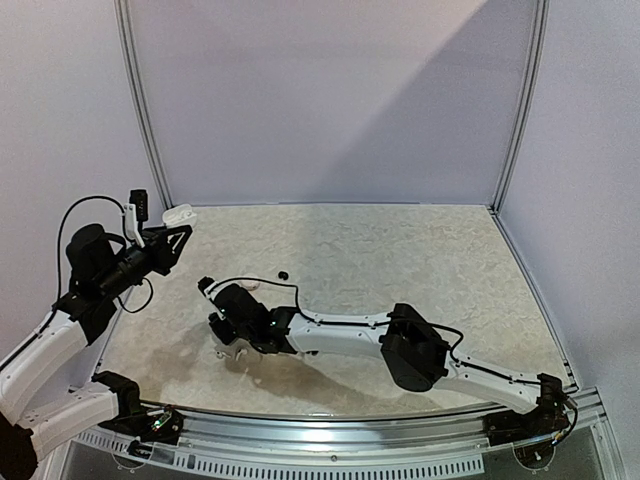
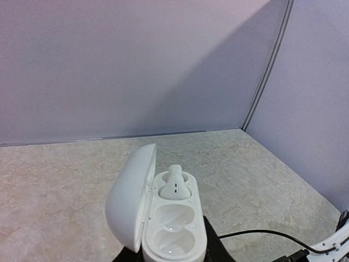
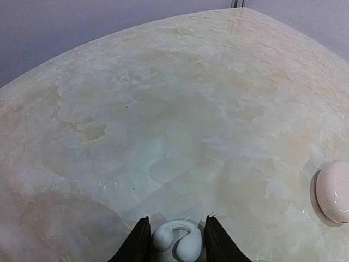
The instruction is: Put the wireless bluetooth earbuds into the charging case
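Open white case (image 2: 174,243) carrying one bud (image 2: 174,184), a second bud lying loose.

The case is being held aloft, clear of the table (image 3: 163,109). Its rounded lid (image 2: 128,207) is standing up on the left side. A white bud is sitting in the far hollow, its stem pointing away, and the nearer hollows are showing their glossy white floors. The loose bud (image 3: 177,243), white and hook-shaped, is lying on its side on the table. A closed pale pink case (image 3: 332,192) is resting flat well to its right. A black bud (image 1: 283,275), too small to make out, is lying farther back.
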